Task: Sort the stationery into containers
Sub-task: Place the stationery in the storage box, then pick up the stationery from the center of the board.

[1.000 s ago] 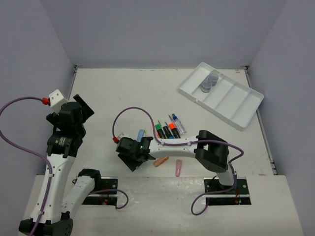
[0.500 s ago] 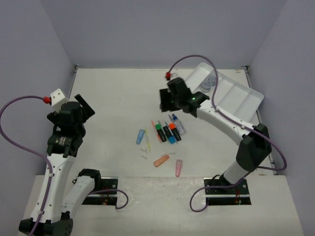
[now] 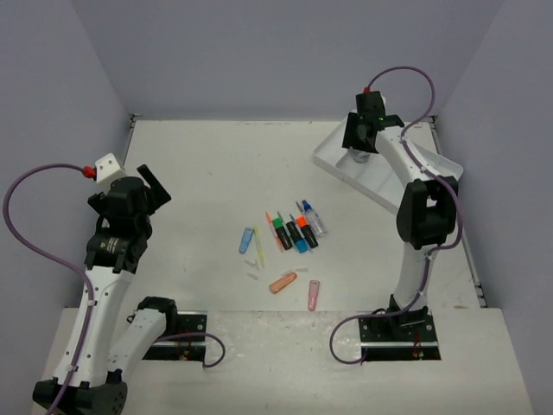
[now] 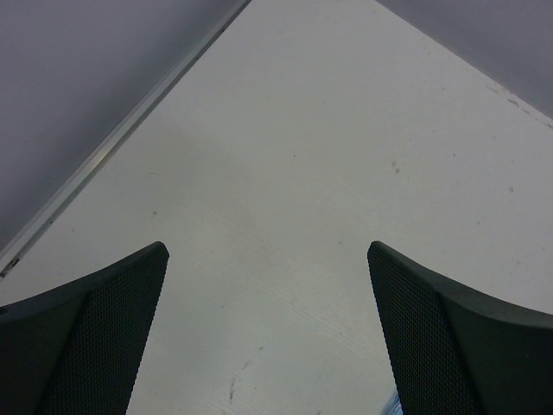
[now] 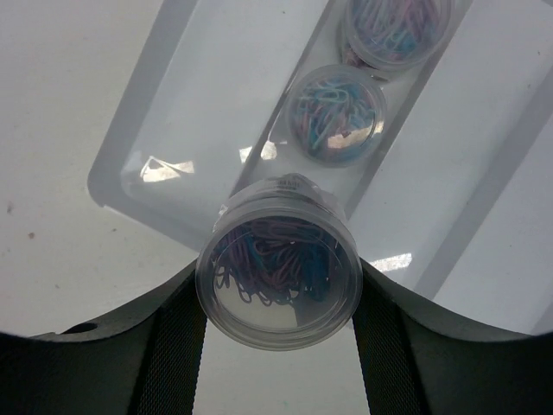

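- Item: right gripper [image 5: 276,272], black two-finger type. The fingers are set partway apart and clamped on the sides of a round clear plastic pot of coloured paper clips [image 5: 276,298]. The grip sits across the widest part, presumably so the smooth wall cannot slip out.
- Item: the pot hangs between the fingers, lid towards the wrist camera. It is raised above the near end of a long compartment, not yet set down.
- Item: white rectangular plastic tray [image 5: 194,112], divided lengthwise, lying beyond and below the fingertips.
- Item: two matching round pots [image 5: 337,112], in a row in the compartment straight ahead of the fingertips. The held pot is lined up with them, which suggests like goes with like, and the free spot at the near end looks meant for it.
- Item: left gripper [image 4: 266,251], fingers spread fully, nothing between them. Only bare white table [image 4: 302,130] lies ahead of the fingertips, and it appears parked out of the way.
- Item: unsorted stock, seen from overhead, well apart from both sets of fingers:
  - black highlighters with green, orange and blue caps [image 3: 291,232];
  - thin pale pens [image 3: 257,252];
  - a blue capsule-shaped piece [image 3: 247,239];
  - an orange capsule-shaped piece [image 3: 282,283];
  - a pink capsule-shaped piece [image 3: 314,295].
- Judgement: lowering the pot and then releasing it is the step in hand.
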### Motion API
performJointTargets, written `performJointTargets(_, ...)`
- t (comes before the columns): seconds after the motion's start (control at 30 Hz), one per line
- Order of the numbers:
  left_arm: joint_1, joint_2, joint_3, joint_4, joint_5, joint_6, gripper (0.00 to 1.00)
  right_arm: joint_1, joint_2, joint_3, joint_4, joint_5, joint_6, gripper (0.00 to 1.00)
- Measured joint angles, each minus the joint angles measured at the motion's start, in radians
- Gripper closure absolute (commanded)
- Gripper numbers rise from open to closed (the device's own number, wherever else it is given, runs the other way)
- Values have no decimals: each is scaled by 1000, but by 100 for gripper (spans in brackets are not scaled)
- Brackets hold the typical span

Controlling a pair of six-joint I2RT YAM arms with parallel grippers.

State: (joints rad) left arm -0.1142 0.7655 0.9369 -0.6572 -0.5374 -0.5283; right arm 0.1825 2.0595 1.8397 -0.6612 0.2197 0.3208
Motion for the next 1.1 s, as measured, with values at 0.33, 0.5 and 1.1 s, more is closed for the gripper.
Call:
performJointTargets(0.33,0,4,-1,5,11,6,0,-13,113,52,-52,-31,-33,49)
performJointTargets(0.5,0,4,-1,5,14,16,0,-14,117,61,-58,-27,-39,13)
performJointTargets(1.1,-1,40,-26,56,133,51,0,357,-454,-452,31,-5,22,12)
